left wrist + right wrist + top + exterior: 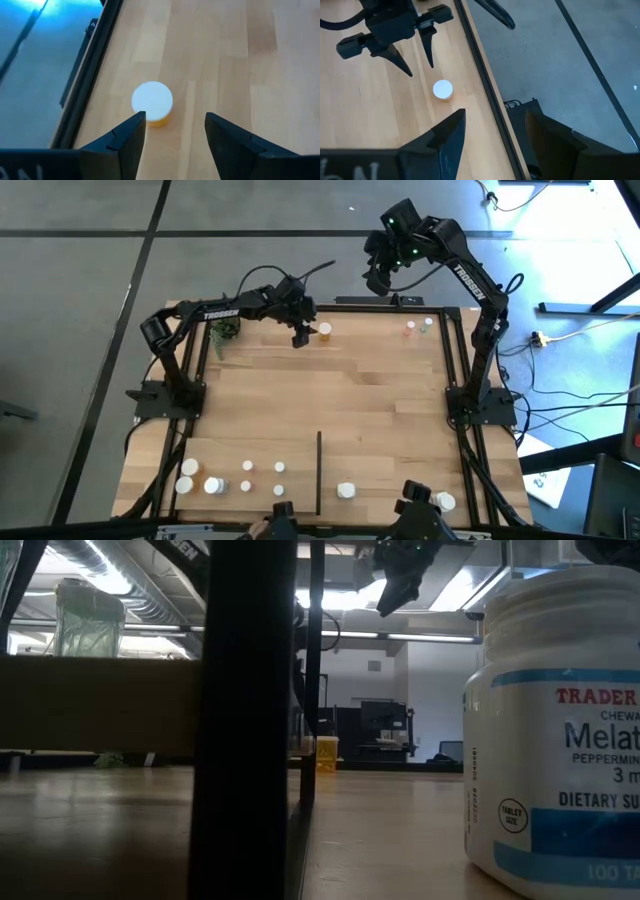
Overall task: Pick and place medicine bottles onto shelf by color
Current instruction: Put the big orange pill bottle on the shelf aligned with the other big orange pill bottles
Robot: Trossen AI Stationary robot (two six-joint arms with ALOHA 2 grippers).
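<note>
The left gripper (301, 337) hangs over the far part of the table (380, 400), just beside an orange bottle (325, 331) with a white cap. Its fingers (131, 135) stand apart with nothing between them — open and empty. In the left wrist view the bottle (152, 103) stands upright on the wood just ahead of the fingertips, close to the black rail at the far edge; it is untouched.

The right gripper (378, 280) is raised beyond the far rail, off the board and well above it. Its fingers (451, 132) are also spread, holding nothing. From its wrist camera the left gripper (415, 52) shows poised next to the same bottle (443, 90).

Near the far right corner stand two more small bottles (417, 328), close together. Along the near edge, left of the thin black divider strip (319, 470), a cluster of white-capped bottles (232, 477) is gathered — at least one with an orange body. Right of the strip stand a white bottle (346, 491) and another white bottle (445, 502). A large white bottle (560, 730) fills the right of the low view. A small green plant (225, 330) sits at the far left corner.
</note>
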